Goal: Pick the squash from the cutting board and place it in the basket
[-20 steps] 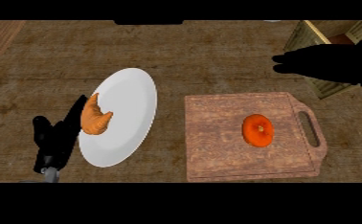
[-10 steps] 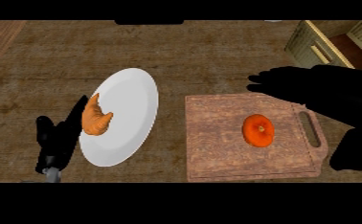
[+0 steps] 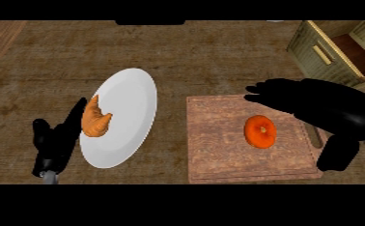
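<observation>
- I see the squash (image 3: 260, 131) on the cutting board (image 3: 214, 157), just below my right robot hand (image 3: 314, 102) and under its spread fingers; round, no clear long axis.
- Right robot hand: open, holding nothing, palm down, far nearer than the left.
- Left robot hand (image 3: 57, 140): open, resting well apart beside the plate (image 3: 132, 99).
- Basket (image 3: 321, 51) lies beyond the right robot hand.
</observation>
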Motion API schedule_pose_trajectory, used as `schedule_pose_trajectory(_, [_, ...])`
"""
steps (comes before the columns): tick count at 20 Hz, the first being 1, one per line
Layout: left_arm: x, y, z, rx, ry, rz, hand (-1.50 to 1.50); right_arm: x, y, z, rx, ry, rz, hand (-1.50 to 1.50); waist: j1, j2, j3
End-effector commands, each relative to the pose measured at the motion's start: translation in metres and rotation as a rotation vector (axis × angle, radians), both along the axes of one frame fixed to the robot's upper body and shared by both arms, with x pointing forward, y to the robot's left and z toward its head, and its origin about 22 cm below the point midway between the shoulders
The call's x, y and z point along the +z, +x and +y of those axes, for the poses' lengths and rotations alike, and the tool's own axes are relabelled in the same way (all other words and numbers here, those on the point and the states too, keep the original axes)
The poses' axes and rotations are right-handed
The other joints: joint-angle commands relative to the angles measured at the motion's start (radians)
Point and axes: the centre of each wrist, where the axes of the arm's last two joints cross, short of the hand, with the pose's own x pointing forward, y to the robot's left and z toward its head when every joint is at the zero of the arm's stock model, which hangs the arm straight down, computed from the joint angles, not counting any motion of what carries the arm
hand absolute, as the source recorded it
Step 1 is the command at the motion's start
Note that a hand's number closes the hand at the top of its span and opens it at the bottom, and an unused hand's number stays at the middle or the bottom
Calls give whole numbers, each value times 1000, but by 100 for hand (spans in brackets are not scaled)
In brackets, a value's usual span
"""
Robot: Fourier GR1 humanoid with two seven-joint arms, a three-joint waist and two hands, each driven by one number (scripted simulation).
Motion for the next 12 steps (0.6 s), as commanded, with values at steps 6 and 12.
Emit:
schedule_pose_trajectory(6, [-30, -25, 0, 3, -19, 203, 0, -51, 7, 8, -11, 0, -2, -150, 15, 15, -15])
schedule_pose_trajectory(12, [-26, -16, -1, 38, -6, 196, 0, -52, 1, 22, 8, 26, -10, -150, 1, 10, -16])
